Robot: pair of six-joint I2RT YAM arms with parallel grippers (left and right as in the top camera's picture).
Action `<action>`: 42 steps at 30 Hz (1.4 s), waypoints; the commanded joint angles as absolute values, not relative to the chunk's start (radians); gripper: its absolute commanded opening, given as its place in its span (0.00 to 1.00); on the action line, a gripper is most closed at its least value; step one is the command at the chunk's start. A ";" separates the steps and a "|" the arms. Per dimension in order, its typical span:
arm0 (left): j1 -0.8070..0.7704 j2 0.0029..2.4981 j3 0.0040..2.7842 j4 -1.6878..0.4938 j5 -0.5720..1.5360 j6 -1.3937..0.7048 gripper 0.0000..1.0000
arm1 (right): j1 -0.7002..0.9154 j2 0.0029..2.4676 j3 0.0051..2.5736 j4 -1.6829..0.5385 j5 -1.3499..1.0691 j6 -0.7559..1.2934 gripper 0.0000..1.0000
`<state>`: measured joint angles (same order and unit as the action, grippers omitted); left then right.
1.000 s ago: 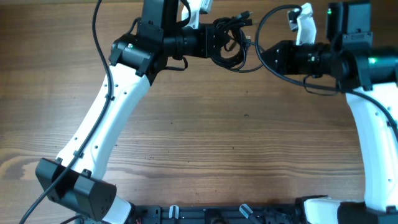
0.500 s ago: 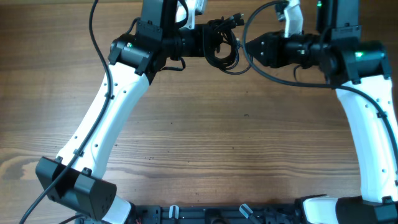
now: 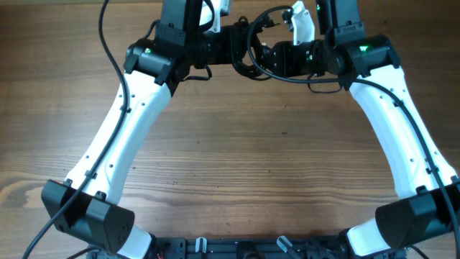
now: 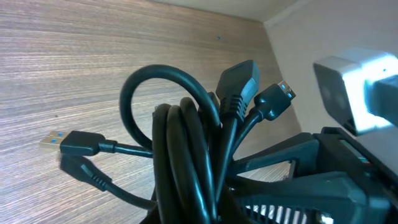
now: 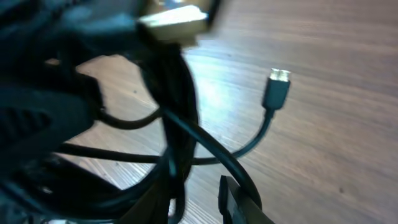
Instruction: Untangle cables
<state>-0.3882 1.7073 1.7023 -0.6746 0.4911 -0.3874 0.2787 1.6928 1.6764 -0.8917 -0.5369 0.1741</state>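
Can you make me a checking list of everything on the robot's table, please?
Surface: wooden table, bare grain showing.
Job's things: black cables bunched in one tangle, held up at the far side; a silver-tipped plug sticks out.
Clutter: nothing seen.
Grippers: left pincer shut on the tangle; right pincer right up at it, partly open.
Cables: thick arm wires run along the arms.
Surroundings: dark rail at the near edge.

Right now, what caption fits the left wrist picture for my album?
Looped bunch of black cables above the wooden table, plug ends poking out every way.
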 commanded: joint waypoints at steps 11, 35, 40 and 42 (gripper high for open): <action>-0.352 1.702 1.706 -0.714 0.523 -0.427 0.04 | 0.245 1.679 1.694 -0.892 -0.761 0.082 0.04; -0.336 1.702 1.706 -0.762 0.508 -1.116 0.05 | 0.298 1.530 1.693 -1.036 -0.381 0.376 0.06; -0.335 1.702 1.706 -0.770 0.472 -1.114 0.04 | 0.298 1.533 1.693 -1.048 -0.501 0.197 0.59; -0.335 1.702 1.706 -0.837 0.365 -1.115 0.04 | 0.299 1.531 1.693 -1.073 -0.579 0.096 0.62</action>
<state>-0.3344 1.7016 1.7073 -0.7937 0.4625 -1.1030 0.2932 1.5326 1.6764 -1.0534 -0.4618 0.2424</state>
